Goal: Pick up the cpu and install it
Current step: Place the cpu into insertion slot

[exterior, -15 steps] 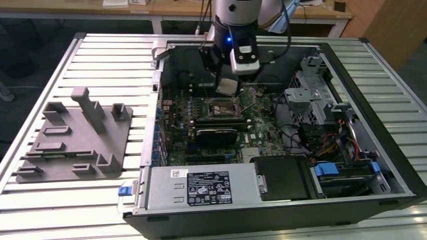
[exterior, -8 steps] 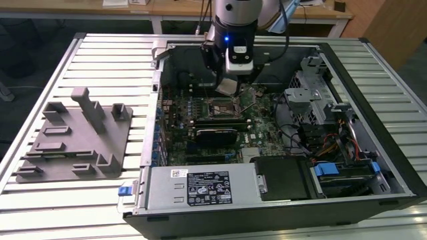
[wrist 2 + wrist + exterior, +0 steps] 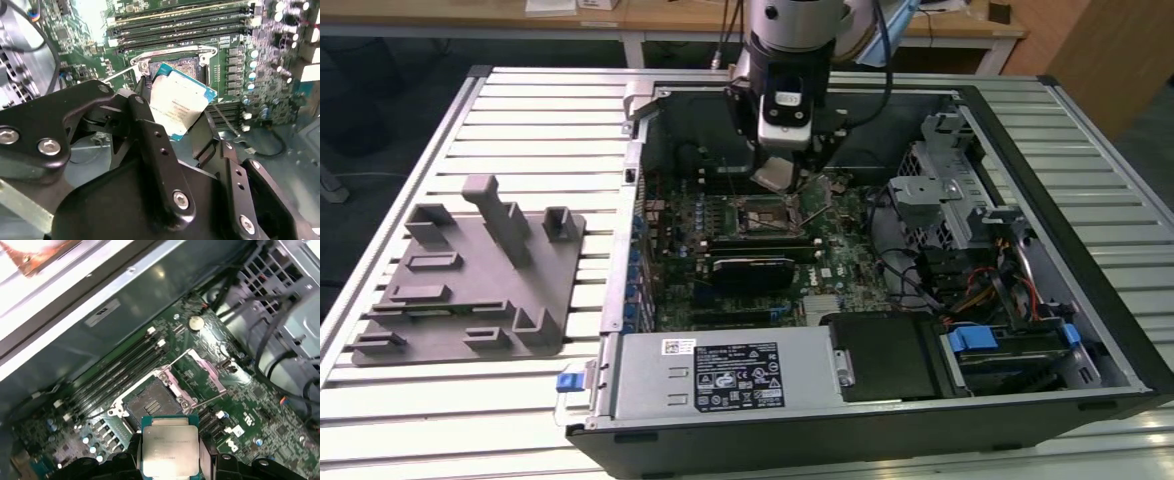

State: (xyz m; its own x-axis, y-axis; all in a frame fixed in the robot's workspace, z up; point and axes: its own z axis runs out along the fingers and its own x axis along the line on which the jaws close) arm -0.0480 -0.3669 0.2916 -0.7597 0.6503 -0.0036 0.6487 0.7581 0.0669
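The cpu [image 3: 775, 174] is a flat silvery square chip with a thin green rim, and my gripper [image 3: 782, 166] is shut on it. It hangs tilted just above the motherboard inside the open computer case [image 3: 1014, 215]. In the second wrist view the cpu [image 3: 181, 105] sits between the black fingers [image 3: 150, 127] over the open socket [image 3: 192, 66]. The first wrist view has the cpu [image 3: 168, 447] held in front of the empty socket [image 3: 148, 405], whose metal load plate [image 3: 202, 371] is swung open.
A grey plastic fixture tray [image 3: 467, 275] with upright blocks lies on the slatted table at the exterior view's left. Memory sticks [image 3: 117, 371] run beside the socket. Cables and drive cages [image 3: 961, 200] crowd the case's right side. A power supply [image 3: 720, 375] fills the near end.
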